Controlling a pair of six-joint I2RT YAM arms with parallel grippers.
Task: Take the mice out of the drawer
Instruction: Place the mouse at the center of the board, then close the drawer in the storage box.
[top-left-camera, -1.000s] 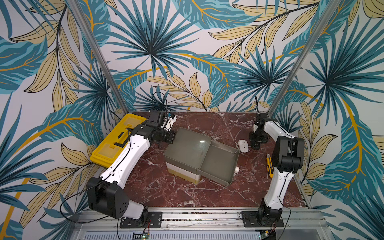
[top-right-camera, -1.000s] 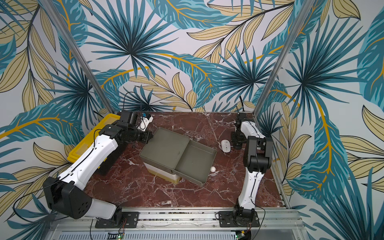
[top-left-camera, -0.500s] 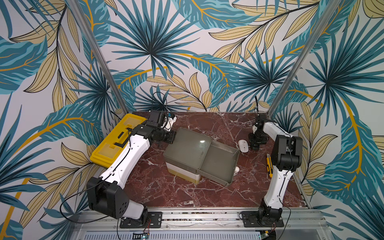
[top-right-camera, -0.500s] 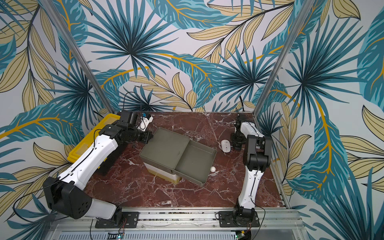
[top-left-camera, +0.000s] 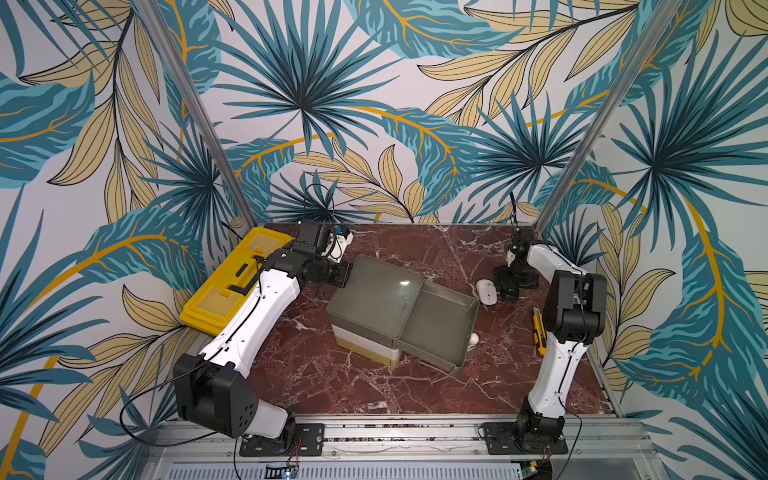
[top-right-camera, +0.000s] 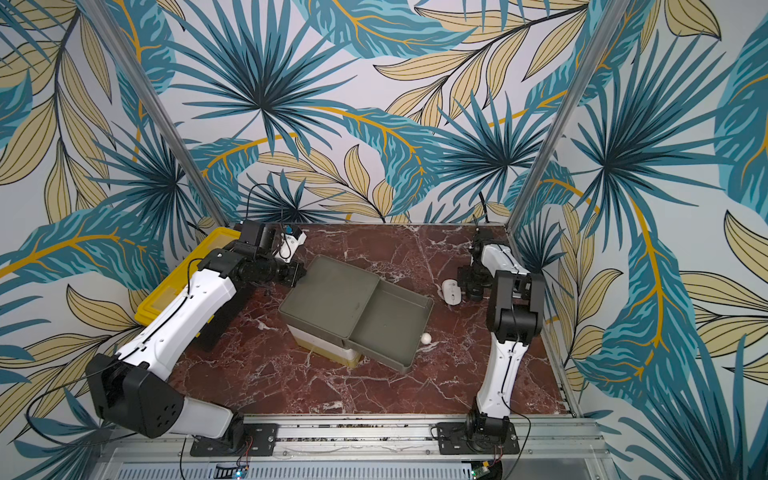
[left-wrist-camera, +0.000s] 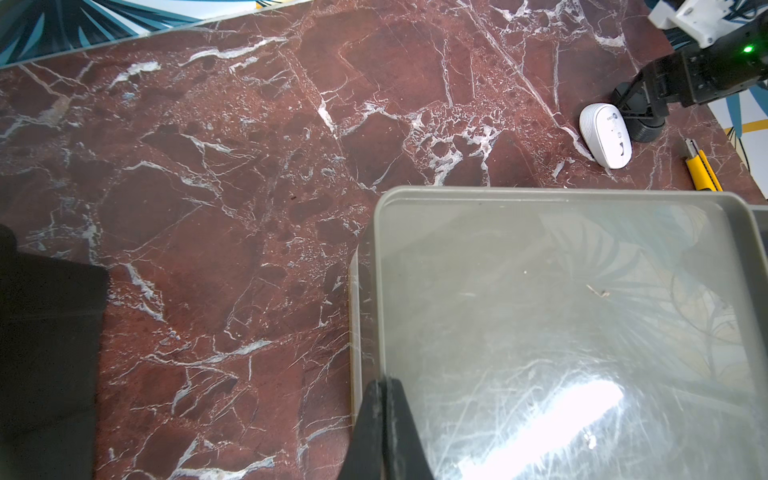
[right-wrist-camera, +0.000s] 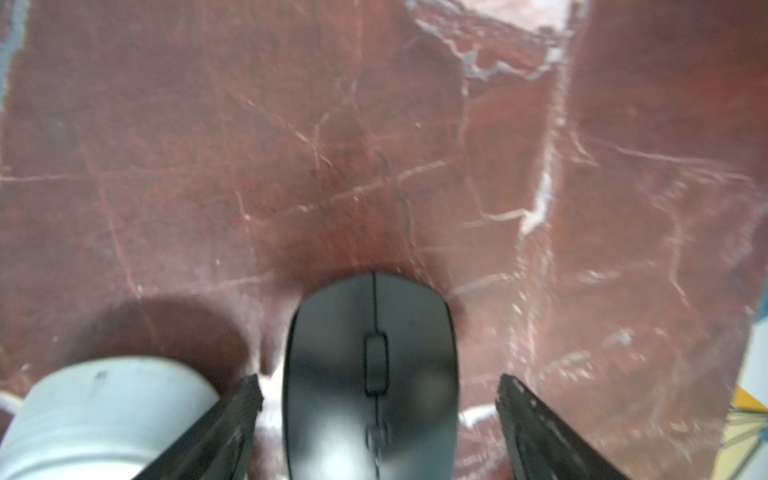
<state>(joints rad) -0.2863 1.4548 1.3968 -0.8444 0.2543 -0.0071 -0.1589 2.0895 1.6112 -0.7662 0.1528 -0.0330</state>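
The black mouse (right-wrist-camera: 370, 374) lies on the red marble table between the fingers of my right gripper (right-wrist-camera: 379, 386), which is open with a gap on each side. A white mouse (top-left-camera: 487, 291) rests on the table right beside it, also visible in the wrist views (right-wrist-camera: 104, 415) (left-wrist-camera: 606, 135). The grey-green drawer (top-left-camera: 436, 328) is pulled out of its cabinet (top-left-camera: 374, 299) and looks empty. My left gripper (left-wrist-camera: 384, 386) is shut, its tips against the cabinet's back top edge (top-left-camera: 348, 279).
A yellow case (top-left-camera: 232, 282) lies along the left wall under my left arm. A yellow-black utility knife (top-left-camera: 539, 330) lies by the right arm's elbow. A white knob (top-left-camera: 473, 338) sticks out of the drawer front.
My right gripper's jaws have spread apart, letting go of the black mouse on the table. The left arm has not moved.
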